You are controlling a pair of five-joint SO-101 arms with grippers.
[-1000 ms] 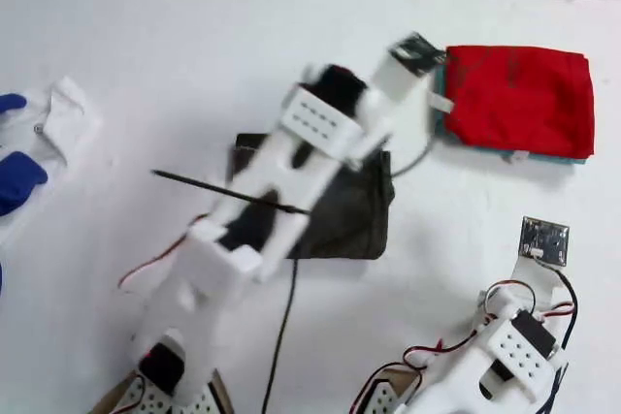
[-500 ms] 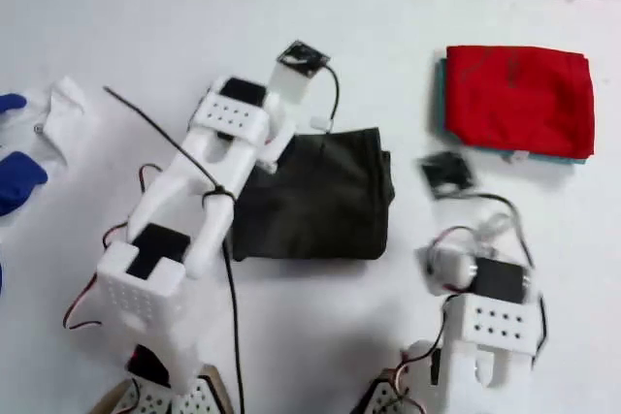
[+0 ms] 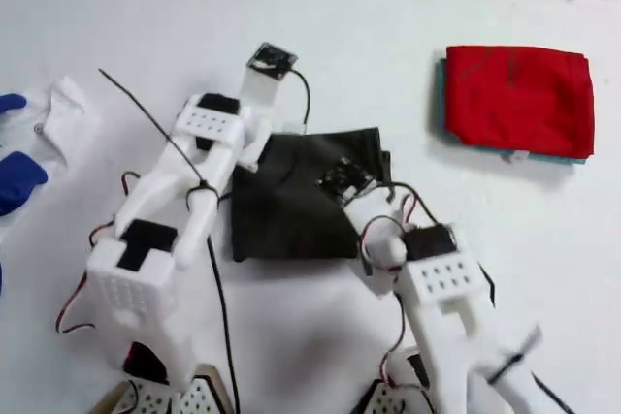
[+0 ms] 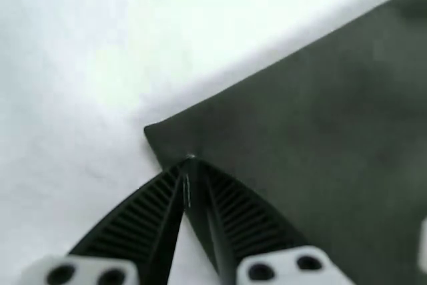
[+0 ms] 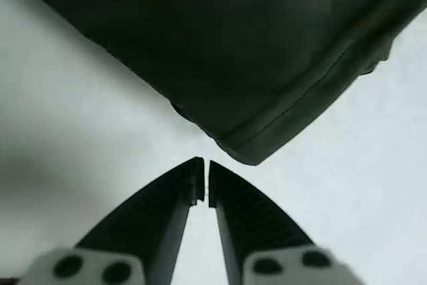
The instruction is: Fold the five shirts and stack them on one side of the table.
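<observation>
Red shirt (image 3: 519, 99) stacked, dark shirt (image 3: 301, 206) folded but unstacked — left gripper (image 4: 191, 163) pinches its corner, right gripper (image 5: 205, 170) closed beside it

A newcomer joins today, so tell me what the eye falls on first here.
A folded red shirt lies at the far right of the table, on a teal one. Mid-table lies a dark shirt with both arms bent over it: the left arm has its jaws closed at one corner, the right arm its own closed just off another.
</observation>
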